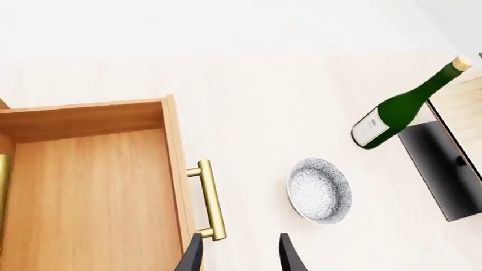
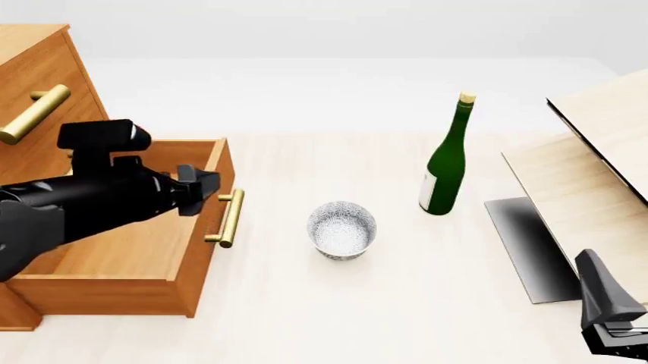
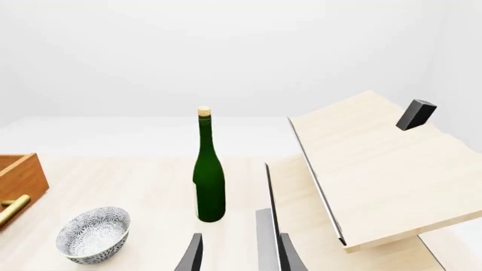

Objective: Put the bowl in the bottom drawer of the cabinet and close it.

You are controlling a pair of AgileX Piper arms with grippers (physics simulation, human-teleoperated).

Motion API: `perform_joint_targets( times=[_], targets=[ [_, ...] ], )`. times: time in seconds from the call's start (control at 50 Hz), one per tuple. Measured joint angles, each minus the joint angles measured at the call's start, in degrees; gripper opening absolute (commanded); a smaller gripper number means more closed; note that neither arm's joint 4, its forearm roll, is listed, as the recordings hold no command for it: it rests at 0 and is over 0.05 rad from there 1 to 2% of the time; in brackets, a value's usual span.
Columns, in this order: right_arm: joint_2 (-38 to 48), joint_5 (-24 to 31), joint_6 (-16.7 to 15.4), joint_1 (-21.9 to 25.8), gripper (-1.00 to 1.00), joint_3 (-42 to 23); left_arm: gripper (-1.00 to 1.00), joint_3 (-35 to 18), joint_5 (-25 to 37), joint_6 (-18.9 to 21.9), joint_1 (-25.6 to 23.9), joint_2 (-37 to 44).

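Observation:
The speckled white bowl (image 2: 342, 227) stands upright on the table, a short way right of the cabinet (image 2: 45, 64). The bottom drawer (image 2: 121, 250) is pulled open and shows a bare wooden floor (image 1: 90, 197); its brass handle (image 2: 231, 218) faces the bowl. My left gripper (image 2: 199, 185) hovers over the drawer's front right corner, open and holding nothing. In the left wrist view its fingertips (image 1: 194, 255) frame the handle's end (image 1: 212, 200), with the bowl (image 1: 320, 189) beyond. My right gripper (image 2: 605, 302) stays low at the near right, open (image 3: 239, 257) and far from the bowl (image 3: 93, 234).
A green corked wine bottle (image 2: 445, 163) stands upright behind and right of the bowl. A pale wooden box (image 2: 597, 167) with a dark panel (image 2: 526, 246) fills the right side. An upper drawer's brass handle (image 2: 36, 114) juts out above the left arm.

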Motion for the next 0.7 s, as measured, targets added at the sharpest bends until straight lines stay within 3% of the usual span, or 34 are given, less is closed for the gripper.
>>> perform_joint_targets(
  times=[0.7],
  targets=[
    [0.00, 0.00, 0.00, 0.00, 1.00, 0.00, 1.00, -5.73, -2.02, 2.40, -4.76, 2.51]
  ],
)
